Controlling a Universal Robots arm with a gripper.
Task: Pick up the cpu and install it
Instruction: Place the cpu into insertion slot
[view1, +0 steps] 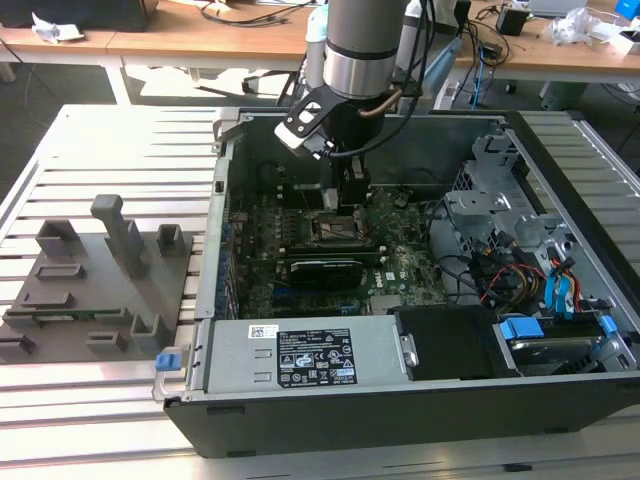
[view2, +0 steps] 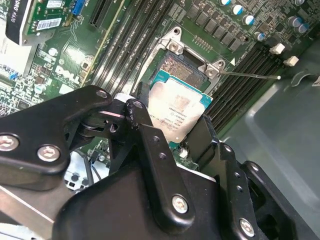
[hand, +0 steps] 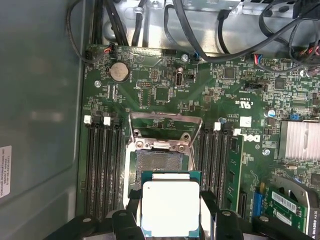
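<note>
Metal slatted table (view1: 100, 130) bears case (view1: 400, 410); fingers (view2: 147, 140) grip cpu (hand: 170, 207); wooden desks (view1: 200, 40) behind.

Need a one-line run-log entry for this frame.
phase: install | gripper: shut on small flat silvery square cpu | cpu: held over open black metal-rimmed socket, not seated | site: green motherboard

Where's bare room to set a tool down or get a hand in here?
Bare: slatted table between the grey fixture and the far edge, and the strip in front of the computer case. Crowded: inside the case, the end effector holds the cpu near the socket, with cables packed at the exterior view's right.
</note>
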